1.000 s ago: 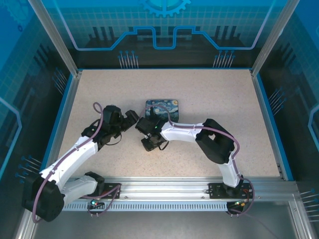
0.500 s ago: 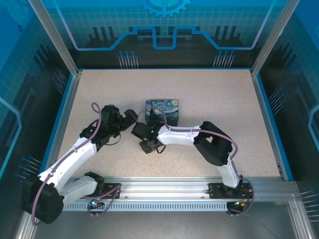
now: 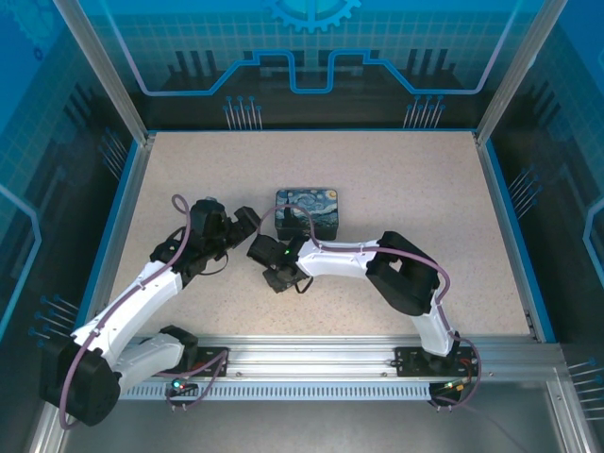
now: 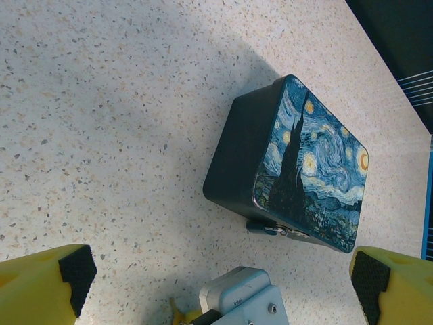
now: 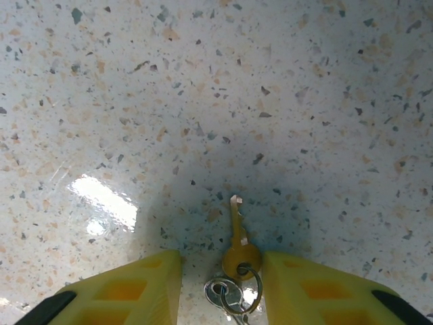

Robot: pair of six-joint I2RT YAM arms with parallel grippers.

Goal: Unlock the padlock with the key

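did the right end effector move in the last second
Yes. In the top view the right end effector has shifted left and slightly toward the near edge, away from the box.

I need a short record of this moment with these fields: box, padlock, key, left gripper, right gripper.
box: blue painted, lid shut, on the table
padlock: small metal piece at the box's edge, detail unclear
key: on its ring, apparently lying on the table
left gripper: wide open, empty, facing the box
right gripper: partly open, key between its jaws, not clamped
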